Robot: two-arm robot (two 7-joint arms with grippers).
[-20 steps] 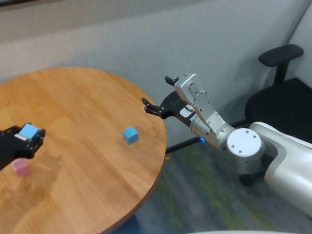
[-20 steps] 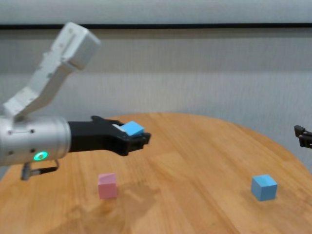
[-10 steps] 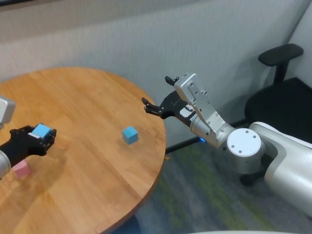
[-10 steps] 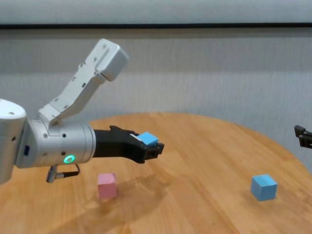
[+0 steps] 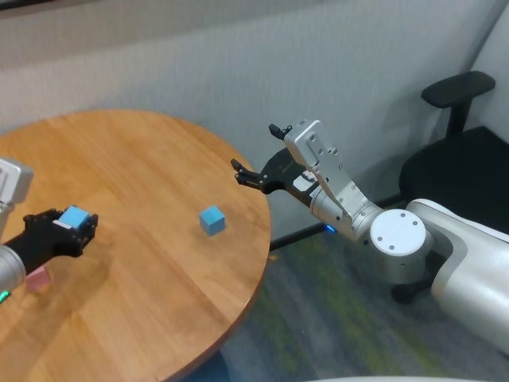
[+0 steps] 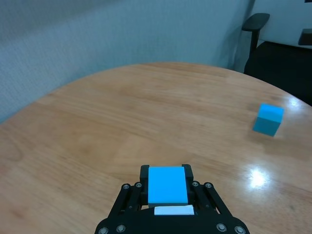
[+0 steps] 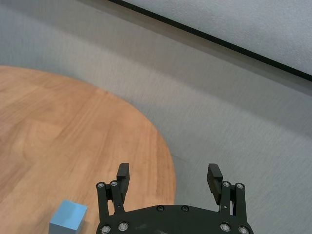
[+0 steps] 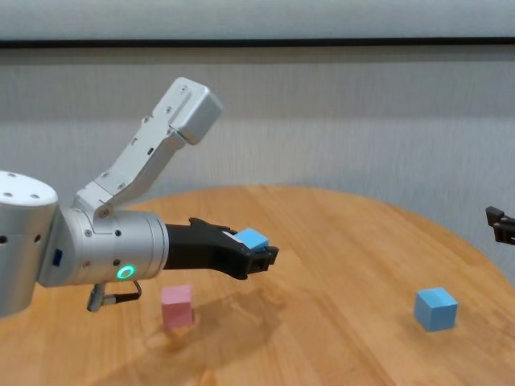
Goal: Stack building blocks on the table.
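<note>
Light blue cube point(image 8: 253, 238) clamped between the fingers of the left gripper point(image 8: 259, 256), held in the air above the table point(image 5: 151, 159). Same cube seen from the left wrist point(image 6: 167, 185), sitting squarely in the black jaws. Pink cube point(image 8: 176, 305) rests on the wood below and to the left of the held one, partly hidden by the arm in the head view point(image 5: 36, 278). Second light blue cube point(image 5: 211, 220) sits alone toward the table's right side, well apart from the pink one. Right gripper point(image 5: 256, 156) hangs off the table's right edge, fingers spread wide, nothing between them.
</note>
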